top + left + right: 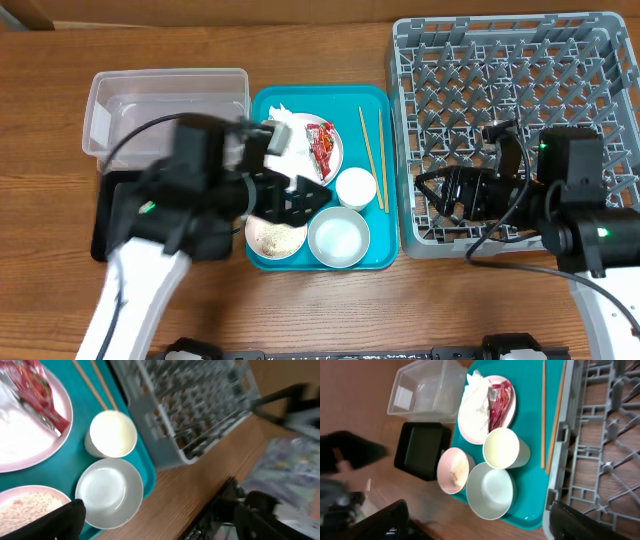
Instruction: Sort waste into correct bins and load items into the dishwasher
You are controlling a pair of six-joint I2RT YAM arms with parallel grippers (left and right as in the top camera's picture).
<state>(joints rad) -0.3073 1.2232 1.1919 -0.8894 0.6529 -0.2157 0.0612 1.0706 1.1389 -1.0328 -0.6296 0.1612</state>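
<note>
On the teal tray [385, 250], a round plate [338, 160] holds a crumpled white napkin [282, 114] and a red wrapper [322, 143]. Chopsticks [372, 155] lie at the right. In front stand a white cup [356, 187], a grey-white bowl [338, 237] and a small pink plate with rice [277, 238]. My left gripper [295, 200] hovers over the tray, open and empty [155, 520]; the bowl [110, 491] is near its left finger. My right gripper [440, 192] is open and empty over the grey rack [510, 100], looking at the tray [487, 525].
A clear tub [165, 105] stands at the back left. A black tray [105, 215] in front of it is mostly hidden under my left arm; the right wrist view shows it better [422, 447]. Bare wood table runs along the front.
</note>
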